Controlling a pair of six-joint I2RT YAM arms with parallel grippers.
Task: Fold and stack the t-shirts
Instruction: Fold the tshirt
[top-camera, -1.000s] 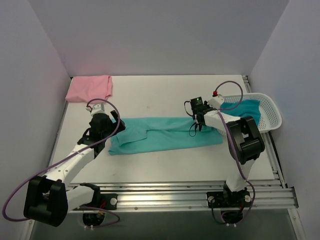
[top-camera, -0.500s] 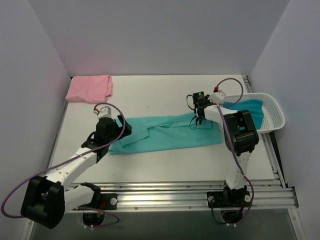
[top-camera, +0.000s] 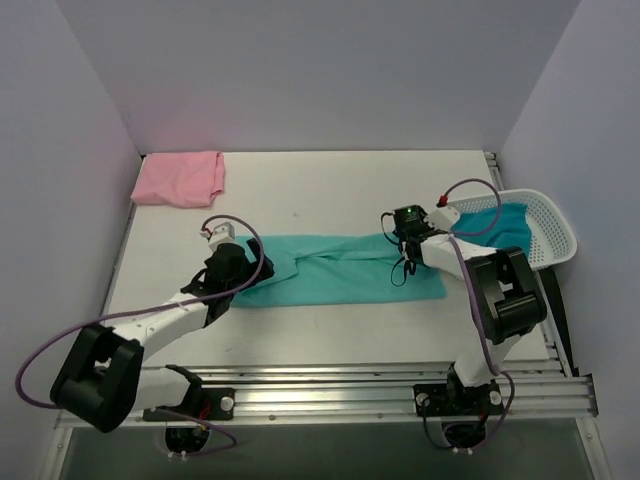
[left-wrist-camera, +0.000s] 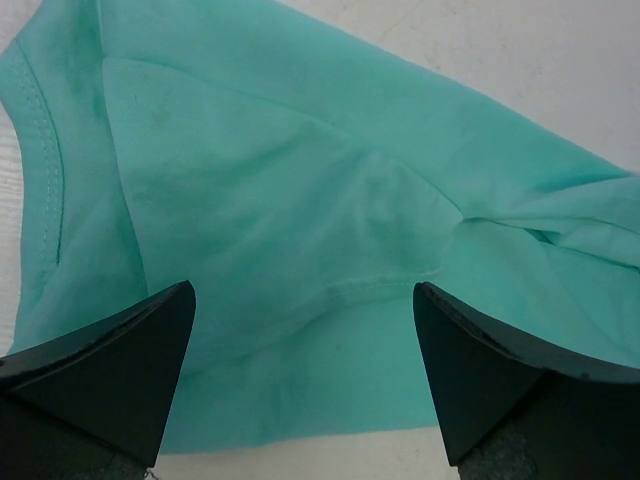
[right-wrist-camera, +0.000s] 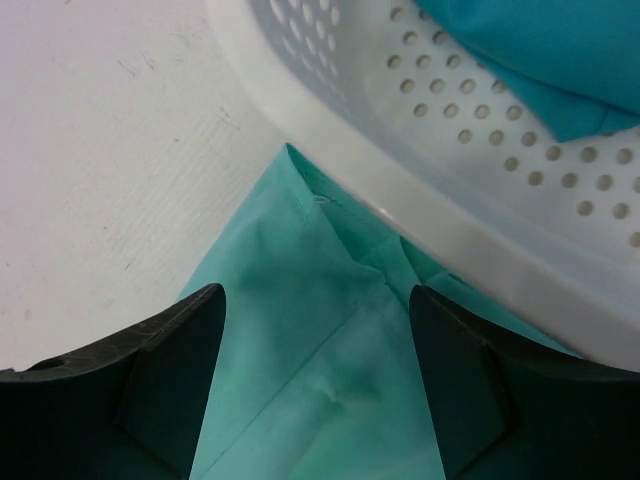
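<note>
Step judged: squaring mint tee (top-camera: 345, 268) for folding. Pinch both ends, outer hem only; pull taut; keep clear of basket (top-camera: 556, 236). Left gripper (left-wrist-camera: 302, 300): jaws wide, empty, above left end. Right gripper (right-wrist-camera: 317, 300): jaws apart, empty, above right corner. Mint tee: centre frame, long rumpled strip, right end against basket. Pink tee (top-camera: 180, 178): upper left. Teal tee (top-camera: 497, 222): in basket.

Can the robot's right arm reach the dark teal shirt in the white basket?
Probably yes. The right gripper, jaws open, is close beside the white plastic mesh basket, and the dark teal cloth t-shirt lies uncovered inside; only the low wall lies between.
</note>
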